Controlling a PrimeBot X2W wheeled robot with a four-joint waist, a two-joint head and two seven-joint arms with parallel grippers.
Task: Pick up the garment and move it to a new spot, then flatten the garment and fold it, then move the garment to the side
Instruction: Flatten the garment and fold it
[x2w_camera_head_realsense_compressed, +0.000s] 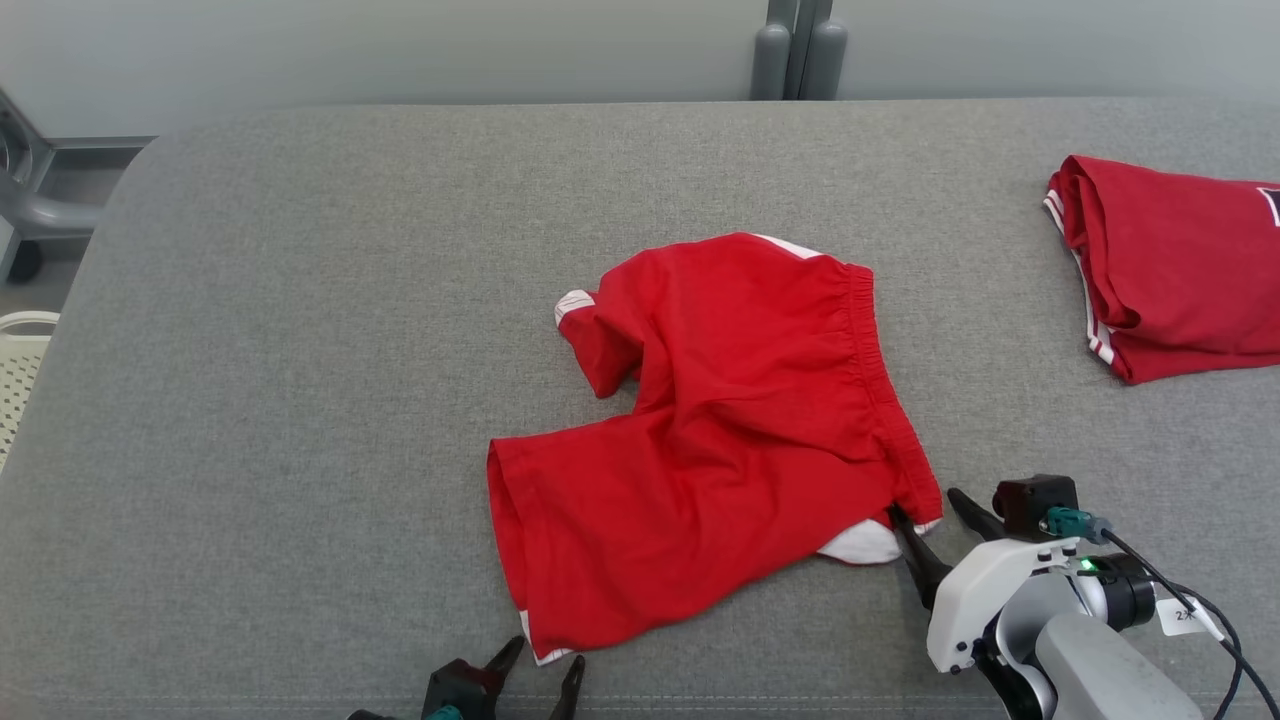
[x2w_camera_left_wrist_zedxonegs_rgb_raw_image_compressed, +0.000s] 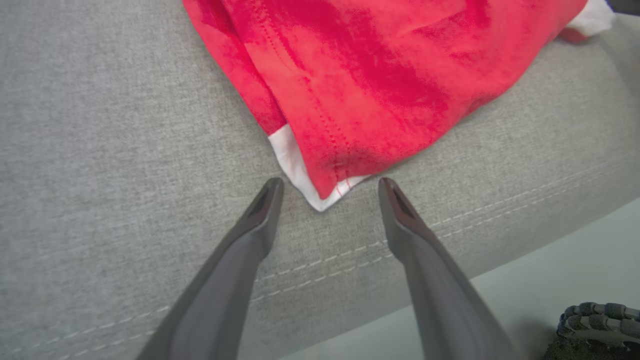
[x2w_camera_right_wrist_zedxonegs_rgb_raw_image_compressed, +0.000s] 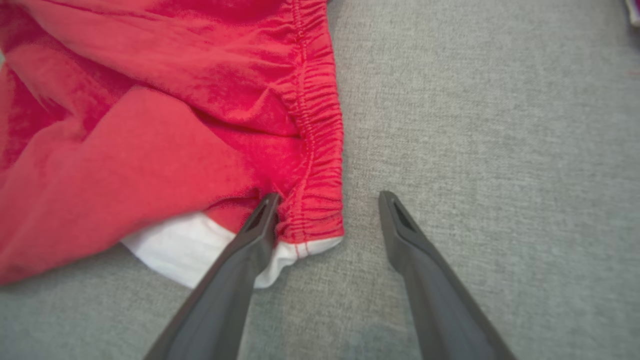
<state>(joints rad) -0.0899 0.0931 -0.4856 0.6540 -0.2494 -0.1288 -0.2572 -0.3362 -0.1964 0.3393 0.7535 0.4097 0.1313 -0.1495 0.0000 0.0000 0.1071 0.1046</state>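
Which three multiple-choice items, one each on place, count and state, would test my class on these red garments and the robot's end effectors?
1. Where does the folded red garment lie?
A. At the far right of the grey surface, apart from the red shorts
B. Under the shorts
C. On the floor

2. How many red garments lie on the surface?
A. One
B. Two
C. Four

3. How does the left end effector stand?
A. Shut on the waistband
B. Open, with its fingers either side of the shorts' leg-hem corner
C. Shut on the folded garment

Answers:
1 A: the head view shows bare grey between the two.
2 B: the shorts and the folded garment are the two red items.
3 B: the left wrist view shows the white-edged corner between spread fingers.
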